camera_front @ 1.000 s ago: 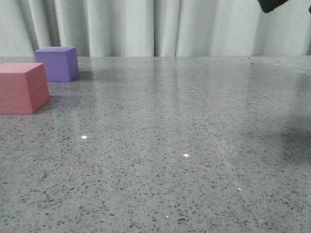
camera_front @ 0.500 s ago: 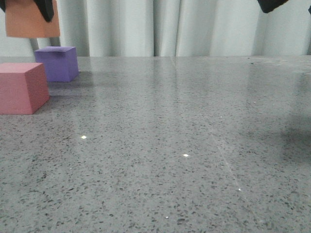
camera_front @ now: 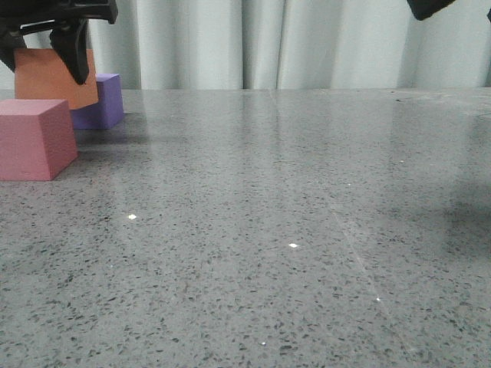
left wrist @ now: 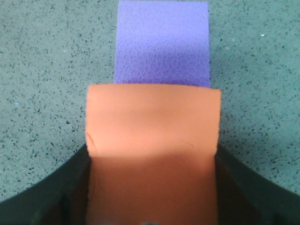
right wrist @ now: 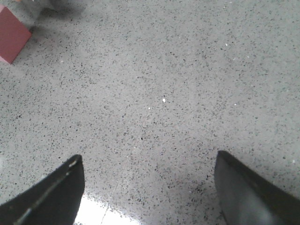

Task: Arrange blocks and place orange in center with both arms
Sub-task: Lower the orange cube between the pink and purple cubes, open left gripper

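My left gripper (camera_front: 47,54) is shut on the orange cube (camera_front: 54,78) and holds it low over the table at the far left, just behind the pink-red cube (camera_front: 34,139). The orange cube hides most of the purple cube (camera_front: 107,101) behind it. In the left wrist view the orange cube (left wrist: 153,140) sits between my dark fingers (left wrist: 51,192), with the purple cube (left wrist: 162,43) just beyond it. My right gripper (right wrist: 149,187) is open and empty, high over bare table. Only a dark part of the right arm (camera_front: 428,8) shows in the front view, at the top right. The pink-red cube (right wrist: 11,37) shows at a corner of the right wrist view.
The grey speckled table (camera_front: 291,230) stretches from the cubes to the right. A pale curtain (camera_front: 253,42) hangs behind the table's far edge.
The left gripper has come down into view with the orange cube, from out of frame to just behind the pink-red cube. The right arm has not moved.
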